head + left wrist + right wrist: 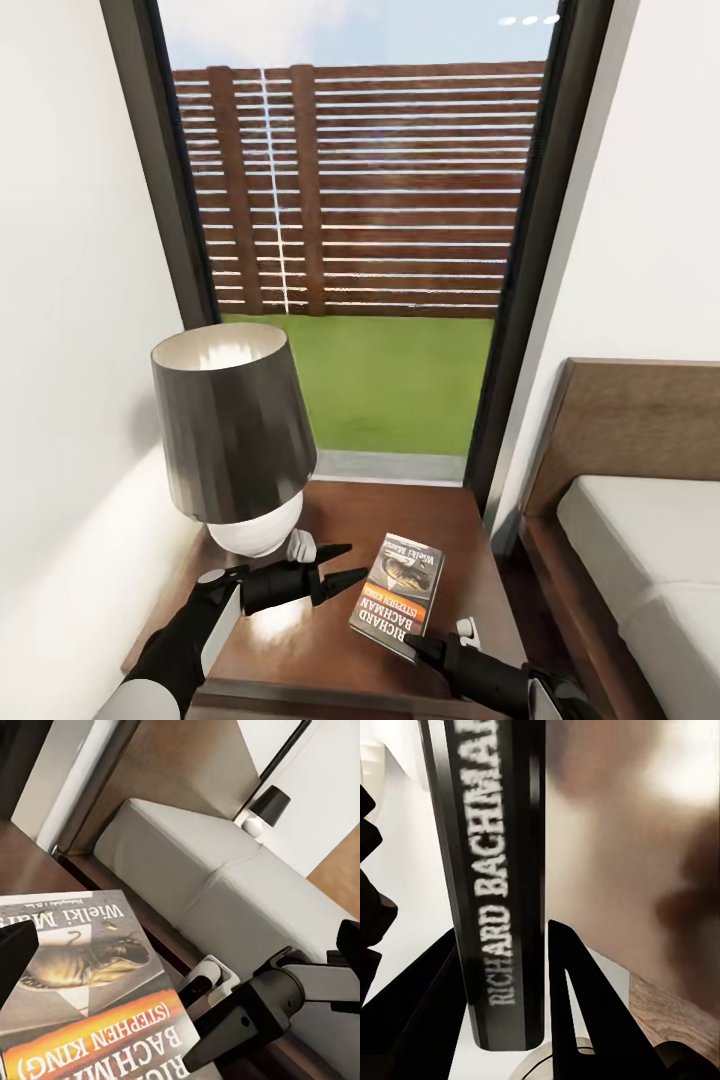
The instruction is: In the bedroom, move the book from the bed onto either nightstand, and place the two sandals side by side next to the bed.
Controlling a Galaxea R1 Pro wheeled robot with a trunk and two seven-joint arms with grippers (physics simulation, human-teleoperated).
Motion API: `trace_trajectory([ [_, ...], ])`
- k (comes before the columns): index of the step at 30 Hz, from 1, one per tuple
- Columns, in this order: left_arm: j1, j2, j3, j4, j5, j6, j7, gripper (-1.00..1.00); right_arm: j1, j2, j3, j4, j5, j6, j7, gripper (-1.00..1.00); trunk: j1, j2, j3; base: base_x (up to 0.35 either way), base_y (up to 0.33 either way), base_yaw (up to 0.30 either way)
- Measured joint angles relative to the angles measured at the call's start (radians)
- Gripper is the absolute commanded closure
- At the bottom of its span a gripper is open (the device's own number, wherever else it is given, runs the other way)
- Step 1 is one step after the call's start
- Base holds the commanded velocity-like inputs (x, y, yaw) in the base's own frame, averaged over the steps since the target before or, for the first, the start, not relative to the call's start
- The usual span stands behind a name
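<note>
One glossy nightstand (330,640) stands between window (370,200) and bed (640,540), carrying the lamp (235,440), with the book (398,595) held above it. The right gripper (425,648) pinches the book's near edge; the left gripper (340,565) hovers beside it, parted and empty.

The book (399,594) (orange and white lettering) is held face-up above the nightstand (300,640), beside the bed (640,540).

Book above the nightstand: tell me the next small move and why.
Probably lower the book onto the nightstand before opening the right gripper. The book is still above the nightstand, and its spine sits pinched between the right fingers. The left gripper is open, empty.
</note>
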Motion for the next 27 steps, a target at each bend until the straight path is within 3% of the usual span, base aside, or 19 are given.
trace_trajectory([
  [18, 0.0, 0.0, 0.0, 0.0, 0.0, 0.0, 0.0, -1.0, 0.0, 0.0, 0.0, 0.0, 0.0, 0.0, 0.0, 1.0, 0.0, 0.0, 0.0, 0.049, 0.0, 0.0],
  [23, 0.0, -0.001, 0.0, 0.0, 0.0, 0.0, 0.0, -1.0, 0.0, 0.0, 0.0, 0.0, 0.002, -0.001, 0.0, 1.0, 0.019, -0.035, -0.016, 0.0, 0.0, 0.0],
  [27, 0.0, -0.001, 0.0, 0.0, 0.0, 0.0, 0.0, -1.0, 0.0, 0.0, 0.0, 0.0, 0.0, 0.0, 0.0, 1.0, 0.019, -0.035, -0.016, 0.0, 0.0, 0.0],
])
